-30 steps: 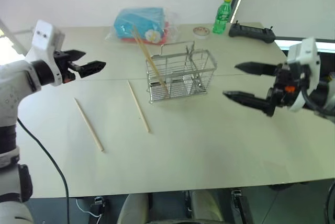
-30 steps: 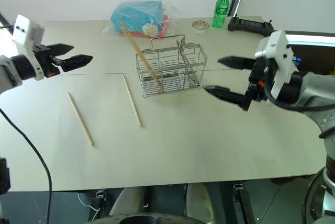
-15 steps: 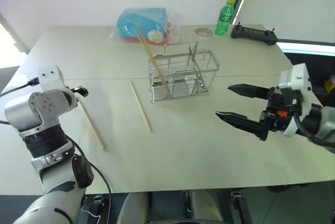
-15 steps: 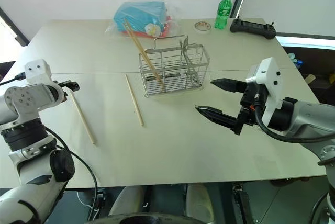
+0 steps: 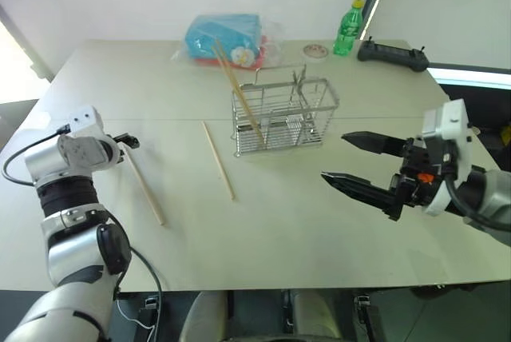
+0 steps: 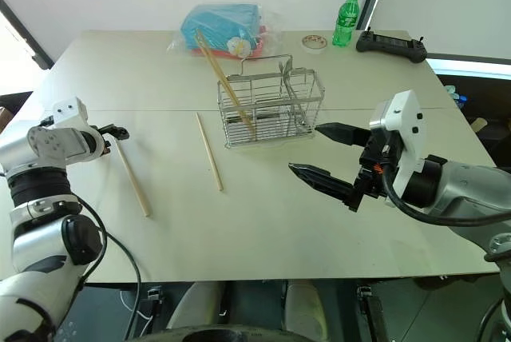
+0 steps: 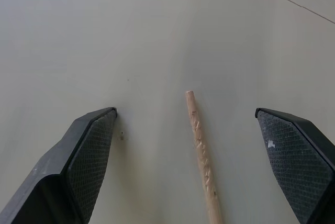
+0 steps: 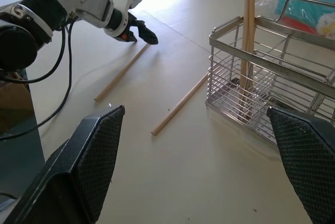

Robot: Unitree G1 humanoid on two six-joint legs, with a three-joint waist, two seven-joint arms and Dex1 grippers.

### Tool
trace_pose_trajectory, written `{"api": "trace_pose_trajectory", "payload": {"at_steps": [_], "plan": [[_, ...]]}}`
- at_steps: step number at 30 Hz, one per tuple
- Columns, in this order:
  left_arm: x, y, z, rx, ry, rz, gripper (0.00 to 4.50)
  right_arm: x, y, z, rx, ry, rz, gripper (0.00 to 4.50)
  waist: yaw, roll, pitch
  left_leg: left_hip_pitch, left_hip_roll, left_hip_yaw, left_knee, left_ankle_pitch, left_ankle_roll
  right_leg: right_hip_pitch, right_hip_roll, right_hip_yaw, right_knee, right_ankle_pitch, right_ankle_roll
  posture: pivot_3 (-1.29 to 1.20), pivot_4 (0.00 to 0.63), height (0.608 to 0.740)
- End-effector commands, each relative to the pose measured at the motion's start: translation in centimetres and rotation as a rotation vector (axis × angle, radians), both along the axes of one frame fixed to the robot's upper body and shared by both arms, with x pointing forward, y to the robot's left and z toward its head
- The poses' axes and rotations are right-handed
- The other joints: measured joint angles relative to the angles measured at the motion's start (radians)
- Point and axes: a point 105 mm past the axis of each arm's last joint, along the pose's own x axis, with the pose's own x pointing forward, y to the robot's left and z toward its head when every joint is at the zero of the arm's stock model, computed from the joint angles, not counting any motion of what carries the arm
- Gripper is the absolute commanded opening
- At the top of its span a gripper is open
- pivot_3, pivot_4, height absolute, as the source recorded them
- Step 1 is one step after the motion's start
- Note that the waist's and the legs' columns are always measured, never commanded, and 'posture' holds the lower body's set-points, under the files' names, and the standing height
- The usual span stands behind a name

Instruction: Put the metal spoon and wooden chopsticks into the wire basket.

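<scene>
Left gripper hovers with jaws wide apart over the end of a wooden chopstick lying flat on the worktop. Right gripper, jaws apart, hangs beside the wire basket.

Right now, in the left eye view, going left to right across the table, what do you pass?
Left gripper → chopstick under it → second loose chopstick → wire basket with two chopsticks leaning in it → right gripper.
</scene>
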Motion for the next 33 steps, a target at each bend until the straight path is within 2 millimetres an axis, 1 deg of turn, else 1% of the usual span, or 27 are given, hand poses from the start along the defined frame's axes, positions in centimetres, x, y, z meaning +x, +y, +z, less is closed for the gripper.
{"api": "trace_pose_trajectory", "payload": {"at_steps": [1,3,4,5,6,10,12,18,21,23,25,27,28,30,33], "plan": [[-0.1,0.4,-1.0,0.043,0.057,0.002,4.50,-0.4,0.2,1.2,0.007,-0.061,0.003,4.47,-0.001,0.001,0.000,0.000,0.000,0.000,0.000,0.000,0.000,0.000,0.000,0.000,0.000,0.000,0.000,0.00,0.150,0.720],[-0.2,0.4,-1.2,0.054,0.074,0.000,4.50,-0.4,0.2,1.2,0.011,-0.063,0.000,4.47,-0.001,0.001,-0.001,0.000,0.000,0.001,0.000,0.000,0.000,0.000,-0.001,0.000,0.000,0.000,0.000,0.00,0.150,0.720],[-0.2,0.3,-1.3,0.052,0.079,-0.008,3.93,-0.4,0.2,1.3,0.016,-0.067,-0.006,4.50,-0.001,0.001,-0.001,0.000,0.000,0.001,0.000,0.000,0.000,0.000,-0.001,0.000,0.000,0.000,0.000,0.00,0.150,0.720],[-0.2,0.2,-1.4,0.050,0.082,-0.014,3.65,-0.4,0.2,1.3,0.019,-0.070,-0.010,4.50,-0.001,0.001,-0.001,0.000,0.000,0.000,0.000,0.000,0.000,0.000,-0.001,0.000,0.000,0.000,0.000,0.00,0.150,0.720],[-0.2,0.1,-1.5,0.053,0.090,-0.018,3.16,-0.3,0.1,1.4,0.024,-0.072,-0.017,4.50,-0.001,0.001,-0.001,0.000,0.000,0.000,-0.001,0.000,0.000,0.000,-0.001,0.000,0.000,0.000,0.000,0.00,0.150,0.720],[-0.3,0.0,-1.6,0.050,0.110,-0.019,1.06,-0.2,0.1,1.5,0.032,-0.076,-0.026,4.50,0.005,0.001,-0.001,-0.001,0.000,0.000,0.000,0.000,0.000,0.000,-0.002,0.000,0.000,0.000,0.000,0.00,0.150,0.720],[-0.2,-0.2,-1.4,0.043,0.112,-0.016,0.07,-0.1,0.1,1.6,0.041,-0.081,-0.032,4.50,0.007,0.001,-0.001,-0.001,0.000,0.001,0.000,0.000,0.000,0.000,-0.004,0.000,-0.001,0.000,0.001,0.00,0.150,0.720],[-0.4,0.3,-1.4,0.021,0.119,0.019,0.03,-0.1,-0.1,1.6,0.044,-0.079,-0.040,4.50,0.016,0.001,-0.001,-0.001,-0.001,0.002,0.000,0.000,0.000,0.000,-0.005,0.000,-0.002,0.000,0.001,0.00,0.150,0.720],[0.0,0.6,-0.5,0.003,0.077,0.041,0.03,-0.1,-0.2,1.5,0.043,-0.075,-0.044,4.50,0.022,0.001,-0.001,-0.001,-0.001,0.002,-0.001,0.000,0.000,0.000,-0.004,0.000,-0.002,0.000,0.002,0.00,0.150,0.720],[1.1,1.1,1.7,-0.012,-0.046,0.068,0.03,0.0,-0.6,1.4,0.042,-0.071,-0.056,4.50,0.023,0.001,-0.001,-0.001,-0.001,0.002,-0.001,0.000,0.000,-0.001,-0.003,0.000,-0.001,0.000,0.002,0.00,0.150,0.720],[2.5,1.7,5.9,-0.027,-0.249,0.080,0.03,0.1,-0.8,1.3,0.043,-0.065,-0.070,4.50,0.023,-0.001,0.001,-0.001,-0.001,0.001,-0.001,0.000,0.000,-0.001,-0.003,0.000,-0.001,0.000,0.002,0.00,0.150,0.720],[3.2,2.0,9.1,-0.034,-0.387,0.075,0.03,0.0,-0.9,1.2,0.044,-0.063,-0.074,4.50,0.026,-0.006,0.003,-0.003,0.000,0.001,-0.001,0.000,0.000,-0.002,-0.002,-0.001,-0.001,0.000,0.001,0.00,0.150,0.720],[3.4,2.1,9.9,-0.039,-0.422,0.071,0.03,0.0,-0.9,1.2,0.044,-0.063,-0.073,4.50,0.026,-0.007,0.003,-0.003,0.000,0.000,0.000,0.001,-0.001,-0.002,-0.002,-0.002,-0.001,0.000,0.001,0.00,0.150,0.720],[3.6,2.1,11.3,-0.054,-0.477,0.067,0.03,0.0,-0.8,1.3,0.046,-0.064,-0.069,4.50,0.024,-0.008,0.003,-0.004,-0.001,0.001,-0.001,0.000,-0.001,-0.002,-0.003,-0.001,-0.002,0.000,0.001,0.00,0.150,0.720],[3.8,2.2,14.0,-0.069,-0.585,0.060,0.03,0.1,-0.8,1.5,0.052,-0.068,-0.070,4.50,0.023,-0.007,0.003,-0.004,-0.001,0.003,-0.002,0.000,-0.001,-0.002,-0.005,-0.001,-0.004,0.001,0.003,0.00,0.150,0.720]]}}
